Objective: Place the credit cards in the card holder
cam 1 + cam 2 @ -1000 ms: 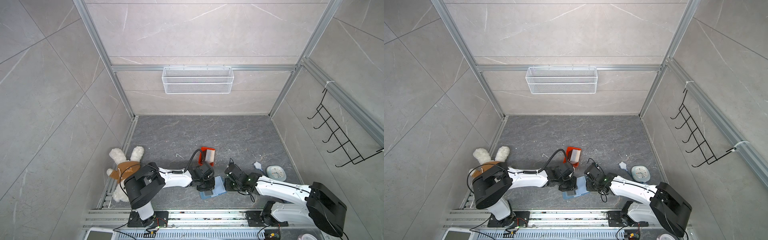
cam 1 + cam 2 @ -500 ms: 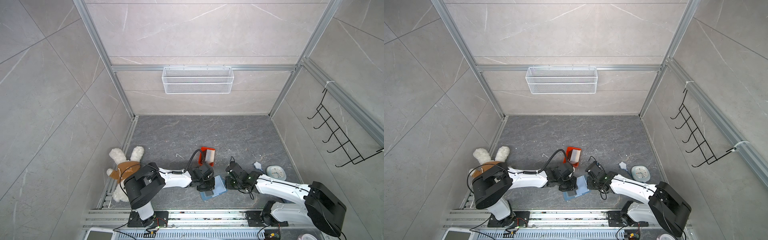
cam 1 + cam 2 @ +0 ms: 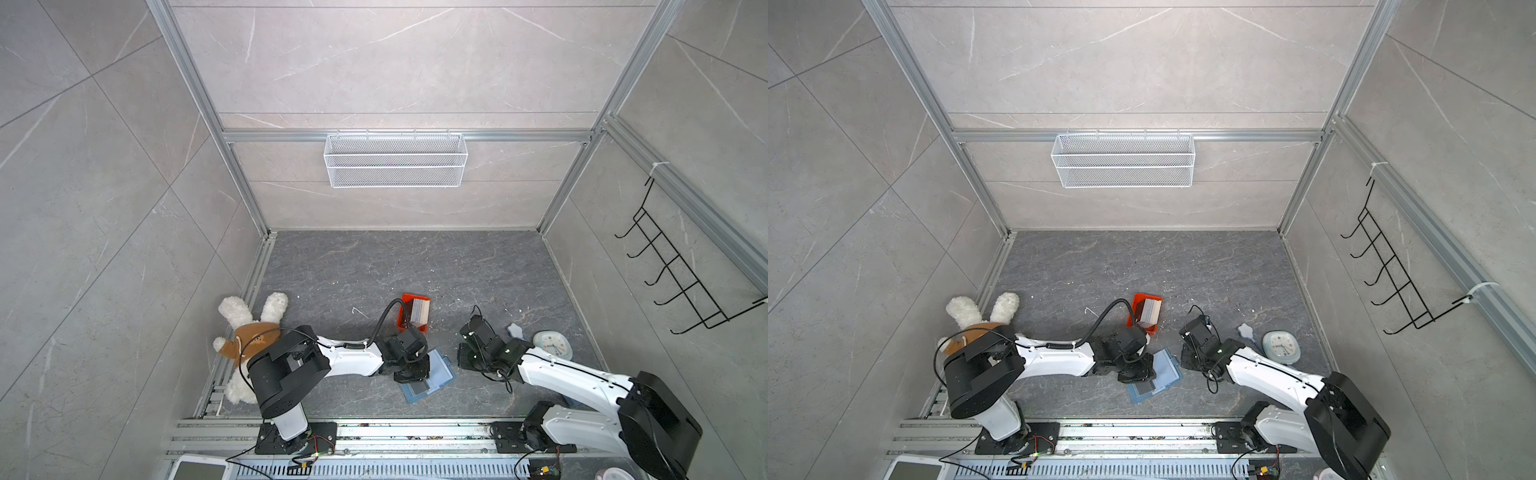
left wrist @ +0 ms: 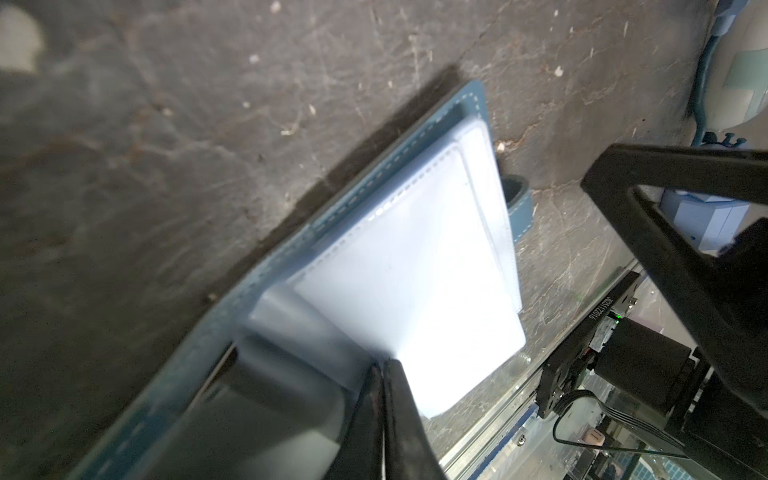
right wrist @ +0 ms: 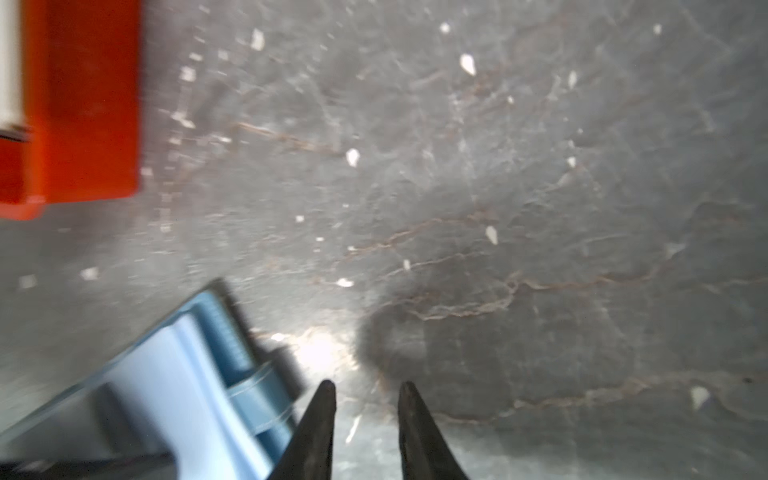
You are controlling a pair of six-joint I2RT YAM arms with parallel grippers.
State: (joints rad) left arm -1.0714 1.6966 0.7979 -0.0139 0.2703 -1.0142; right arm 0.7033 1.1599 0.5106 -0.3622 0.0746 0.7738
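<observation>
No. 1, rabbit [image 3: 251, 338]: white plush in a brown top, lying at the left edge of the desk [image 3: 374, 266], against the frame rail.

No. 2, left hand [image 3: 411, 371]: low over the left part of the holder. In the left wrist view its fingers [image 4: 403, 407] are pressed together, with the tips pinching the edge of a pale clear pocket leaf that stands up at an angle from the cover.

No. 3, holder [image 3: 438, 370]: blue with a stitched edge, lying open on the desk at front middle in both top views [image 3: 1165, 368]. The left hand partly covers it. Its snap tab sticks out on the side toward the right hand.

No. 4, tray [image 3: 409, 297]: small and orange, just behind the holder and apart from it.

No. 5, cards [image 3: 419, 311]: a stack standing on edge inside the tray, pale edges up.

No. 6, basket [image 3: 395, 160]: white wire, hung on the back wall rail.

No. 7, right hand [image 5: 365, 388]: low over bare desk just right of the holder. Its fingers stand a narrow gap apart with nothing between them, near the snap tab but not touching it.

No. 8, clock [image 3: 552, 344]: round and pale, face up, beside the right arm.
</observation>
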